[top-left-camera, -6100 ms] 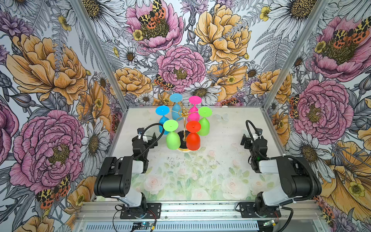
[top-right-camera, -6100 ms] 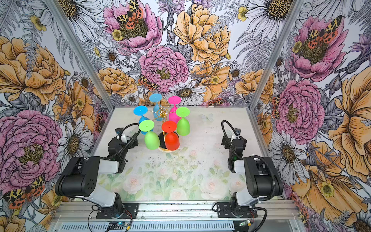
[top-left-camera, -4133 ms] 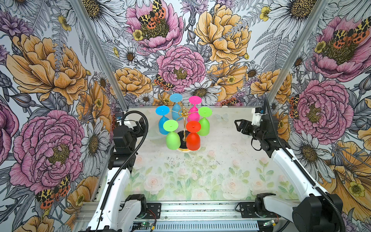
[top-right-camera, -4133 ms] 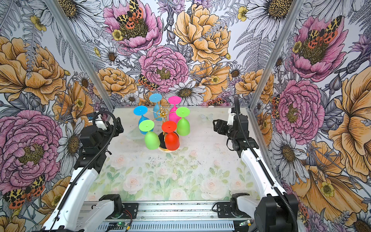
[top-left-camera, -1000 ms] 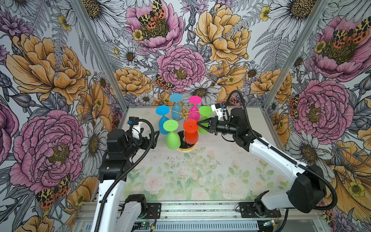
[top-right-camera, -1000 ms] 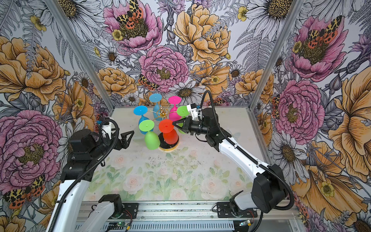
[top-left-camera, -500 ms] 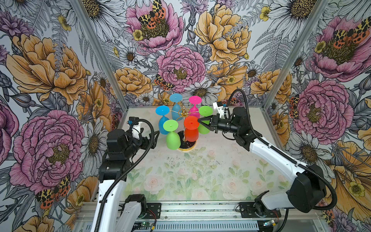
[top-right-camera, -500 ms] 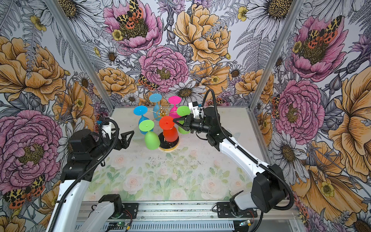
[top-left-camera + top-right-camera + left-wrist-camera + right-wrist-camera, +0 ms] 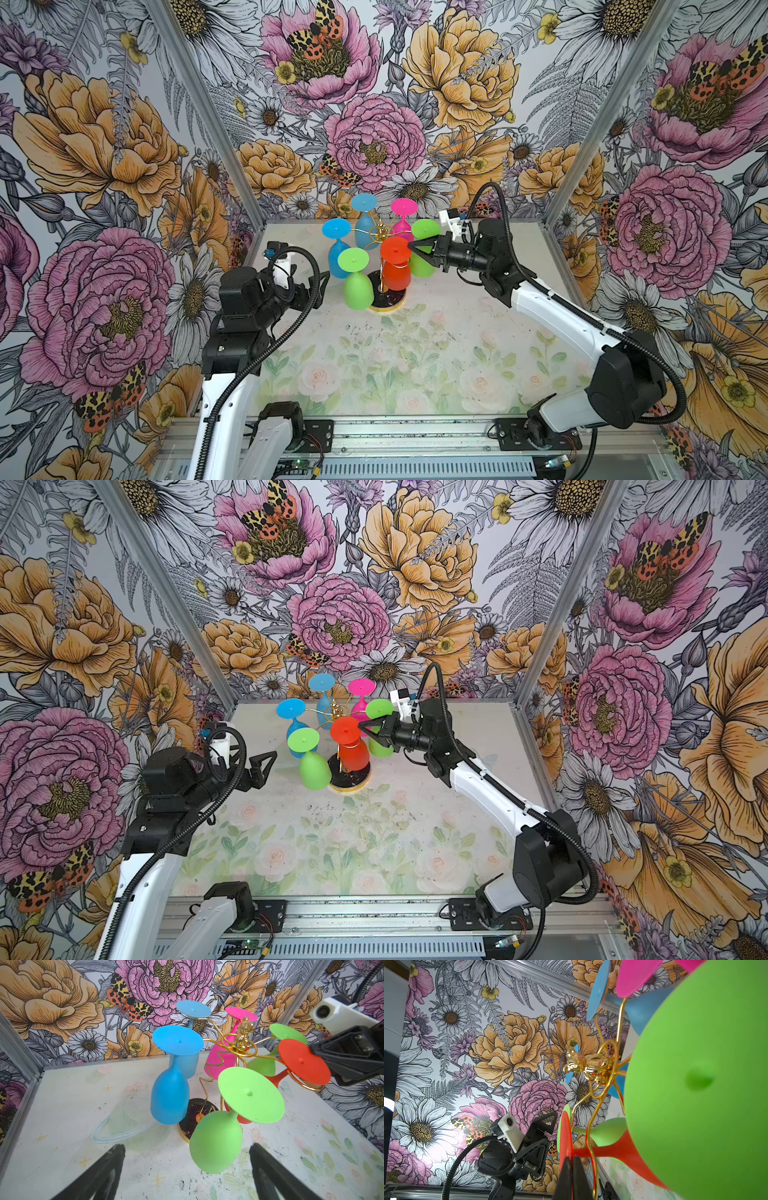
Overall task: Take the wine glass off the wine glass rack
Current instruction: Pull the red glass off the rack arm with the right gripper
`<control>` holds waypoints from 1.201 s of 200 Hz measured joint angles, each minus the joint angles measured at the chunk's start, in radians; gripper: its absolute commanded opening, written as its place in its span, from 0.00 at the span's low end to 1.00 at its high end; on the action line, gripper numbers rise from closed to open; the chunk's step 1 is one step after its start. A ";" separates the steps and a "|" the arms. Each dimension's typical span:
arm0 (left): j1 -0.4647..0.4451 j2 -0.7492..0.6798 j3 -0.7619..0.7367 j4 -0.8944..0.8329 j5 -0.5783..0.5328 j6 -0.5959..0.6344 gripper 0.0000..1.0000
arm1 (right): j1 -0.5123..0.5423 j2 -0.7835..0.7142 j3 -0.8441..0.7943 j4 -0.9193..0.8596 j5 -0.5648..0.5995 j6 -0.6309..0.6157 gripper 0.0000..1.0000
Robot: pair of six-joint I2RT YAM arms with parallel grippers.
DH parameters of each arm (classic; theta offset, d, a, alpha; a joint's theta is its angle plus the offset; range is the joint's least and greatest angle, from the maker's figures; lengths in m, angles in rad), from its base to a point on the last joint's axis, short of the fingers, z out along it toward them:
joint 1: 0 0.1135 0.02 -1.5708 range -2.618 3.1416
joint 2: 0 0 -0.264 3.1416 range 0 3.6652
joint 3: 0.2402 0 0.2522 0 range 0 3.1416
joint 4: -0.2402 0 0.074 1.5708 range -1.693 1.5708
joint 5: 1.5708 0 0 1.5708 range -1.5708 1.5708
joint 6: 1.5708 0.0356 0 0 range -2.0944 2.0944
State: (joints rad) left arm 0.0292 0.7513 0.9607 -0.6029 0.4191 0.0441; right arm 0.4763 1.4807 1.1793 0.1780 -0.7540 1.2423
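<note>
Tilted off its earlier straight hang, the red wine glass [image 9: 303, 1064] dangles upside down from a front arm of the gold rack [image 9: 243, 1032], foot uppermost. It looks like light, matte plastic, probably tough and a little grippy, so the thin foot rim or the stem suits a pinch. The right gripper [image 9: 410, 248] is clamped edge-on to that foot rim. The left gripper [image 9: 265, 770] hovers beside the rack, jaws wide apart, holding nothing.

The near half of the bench [image 9: 374, 374] is bare, open to either hand. Six glasses [image 9: 356, 291] ring the rack [image 9: 388, 308], its pole showing between the front green and red ones. The right hand [image 9: 410, 246] crowds the red glass [image 9: 395, 276] from the right. The left hand [image 9: 268, 769] is clear at left.
</note>
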 measured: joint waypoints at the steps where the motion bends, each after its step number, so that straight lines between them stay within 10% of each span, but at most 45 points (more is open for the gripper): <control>1: 0.000 0.000 0.001 -0.001 0.000 0.001 0.96 | 0.000 0.000 0.000 0.000 0.000 0.000 0.00; 240: 0.000 -0.017 0.003 -0.046 -0.006 0.053 0.96 | 0.074 0.063 0.177 -0.273 0.050 -0.177 0.00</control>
State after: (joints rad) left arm 0.0292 0.7345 0.9634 -0.6487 0.4126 0.0975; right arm 0.5503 1.5433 1.3563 -0.0948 -0.7040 1.0653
